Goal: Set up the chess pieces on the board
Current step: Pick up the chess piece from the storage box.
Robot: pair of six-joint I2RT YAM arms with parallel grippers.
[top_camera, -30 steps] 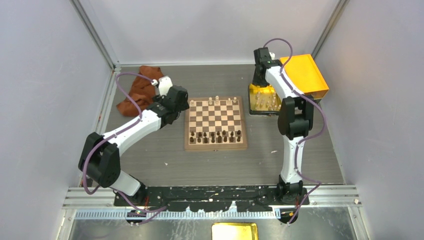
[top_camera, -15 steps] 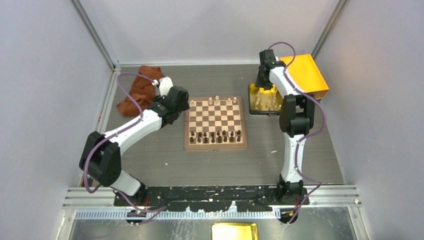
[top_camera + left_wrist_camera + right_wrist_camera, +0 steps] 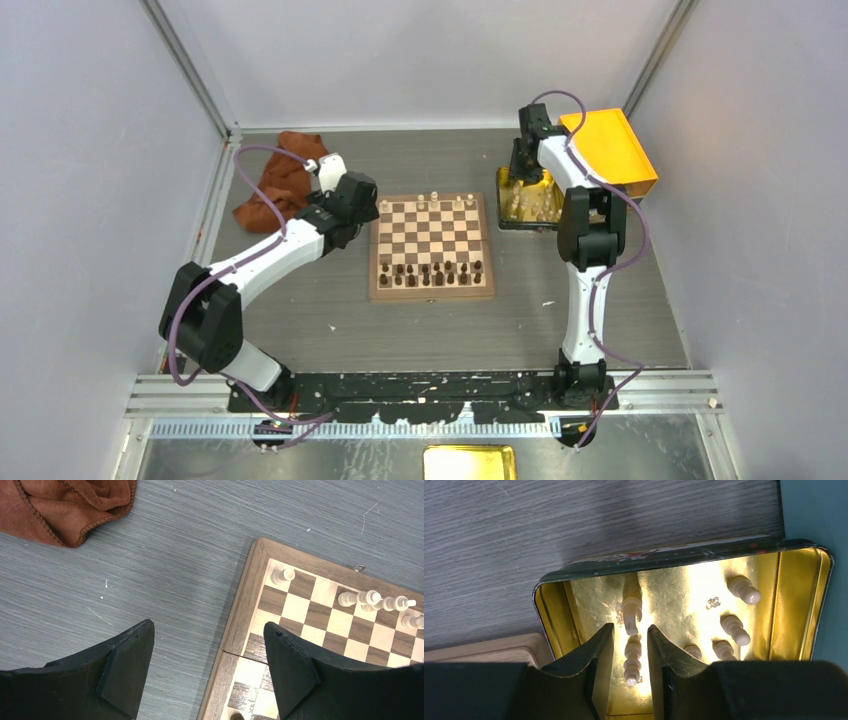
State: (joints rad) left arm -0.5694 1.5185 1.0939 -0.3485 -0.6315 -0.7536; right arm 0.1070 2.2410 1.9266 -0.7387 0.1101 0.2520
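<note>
Chessman sits inside right gripper in gold tray for pickup; I can't confirm pinch. Left gripper spread, idle by board.

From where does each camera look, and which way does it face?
Top external: above, behind the arm bases, facing down on the chessboard, cloth, golden tin; both arms show.
Left wrist: on the left arm, facing down at the chessboard corner and cloth; open left gripper shows.
Right wrist: on the right arm, facing down into the golden tin; right gripper straddles a cream chess piece.
Shared by top and left wrist: chessboard, cloth.
</note>
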